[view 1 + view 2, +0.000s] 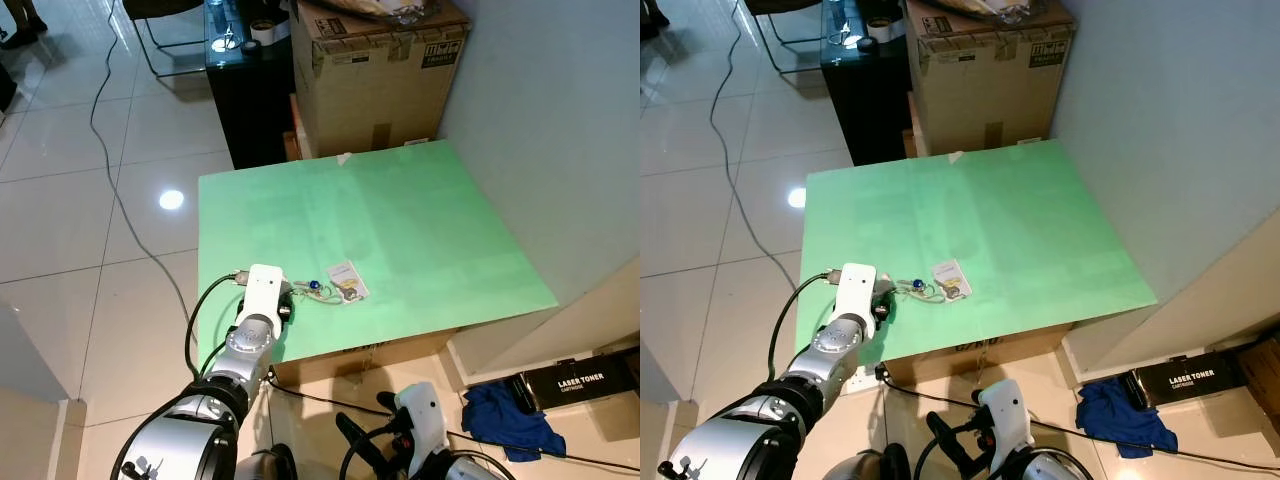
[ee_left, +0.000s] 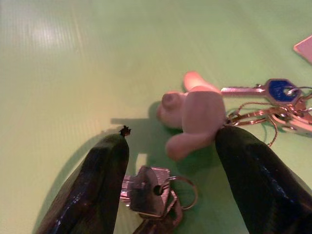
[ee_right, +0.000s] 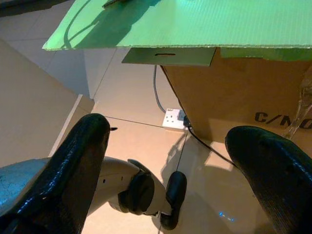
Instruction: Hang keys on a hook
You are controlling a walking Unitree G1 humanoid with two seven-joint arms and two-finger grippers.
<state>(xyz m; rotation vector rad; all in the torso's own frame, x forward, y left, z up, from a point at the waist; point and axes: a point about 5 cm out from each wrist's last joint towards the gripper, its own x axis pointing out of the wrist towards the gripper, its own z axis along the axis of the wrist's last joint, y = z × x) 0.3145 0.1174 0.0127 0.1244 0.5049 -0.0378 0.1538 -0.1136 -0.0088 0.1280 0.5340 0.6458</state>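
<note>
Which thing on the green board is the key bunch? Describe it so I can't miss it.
On the green board, look near its front edge by the left gripper. The key bunch has a pale pink figure and a blue-headed key, unlike the flat card beside it.

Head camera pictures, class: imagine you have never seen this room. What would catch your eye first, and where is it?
The bright green board lying flat on a cardboard box stands out at once, beside the grey wall. Near its front edge lies a bunch of keys with a pale figure charm, and the left gripper is down at it, fingers open to either side. A big cardboard carton stands behind the board.
</note>
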